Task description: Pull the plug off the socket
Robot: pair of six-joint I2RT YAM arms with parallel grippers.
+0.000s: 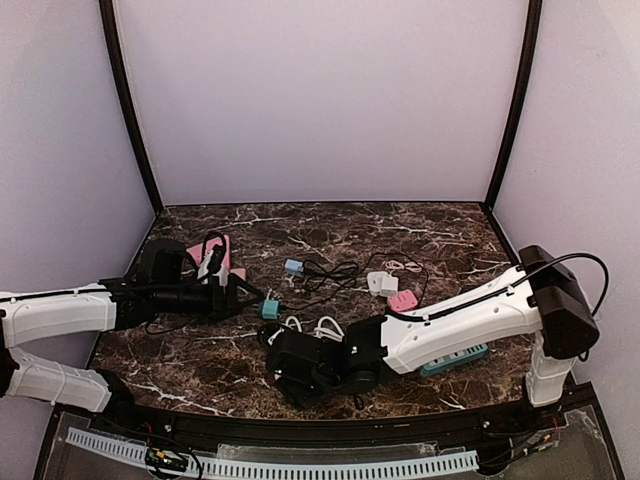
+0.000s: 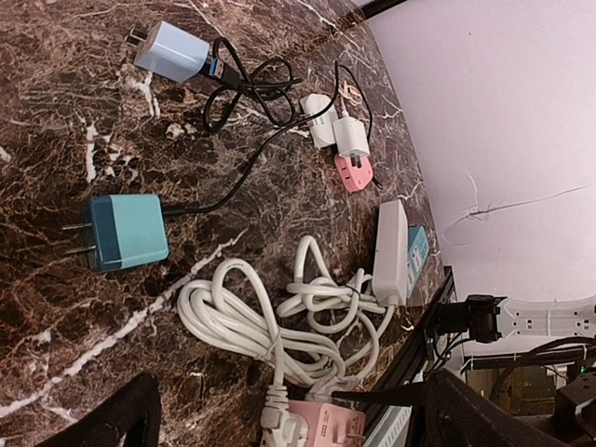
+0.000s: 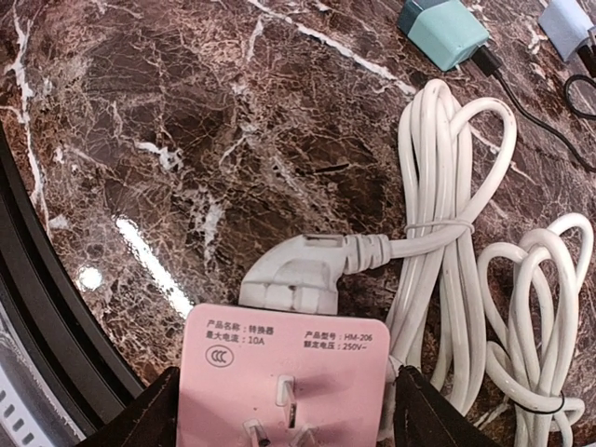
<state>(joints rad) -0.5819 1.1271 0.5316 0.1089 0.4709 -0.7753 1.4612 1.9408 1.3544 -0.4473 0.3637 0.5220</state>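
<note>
My right gripper [image 3: 287, 412] is shut on a pink socket adapter [image 3: 279, 349], one black finger on each side of it, low over the table near the front edge. A white angled plug [image 3: 296, 273] sits in the adapter's far face, and its white cord [image 3: 445, 223] runs off in a tied coil. The left wrist view shows the same adapter [image 2: 326, 424], plug [image 2: 277, 417] and cord [image 2: 244, 317]. My left gripper [image 2: 289, 396] is open and empty, to the left of the adapter and pointing at it. In the top view, the right gripper [image 1: 292, 368] is at front centre and the left gripper [image 1: 240, 296] at the left.
A teal charger [image 2: 126, 231] with a black cable lies close to my left gripper. A light blue charger [image 2: 172, 51], white adapters [image 2: 333, 130] and a small pink adapter [image 2: 354, 173] lie further back. A white and teal power strip [image 2: 393, 250] lies to the right. Another pink strip [image 1: 213, 256] lies by the left arm.
</note>
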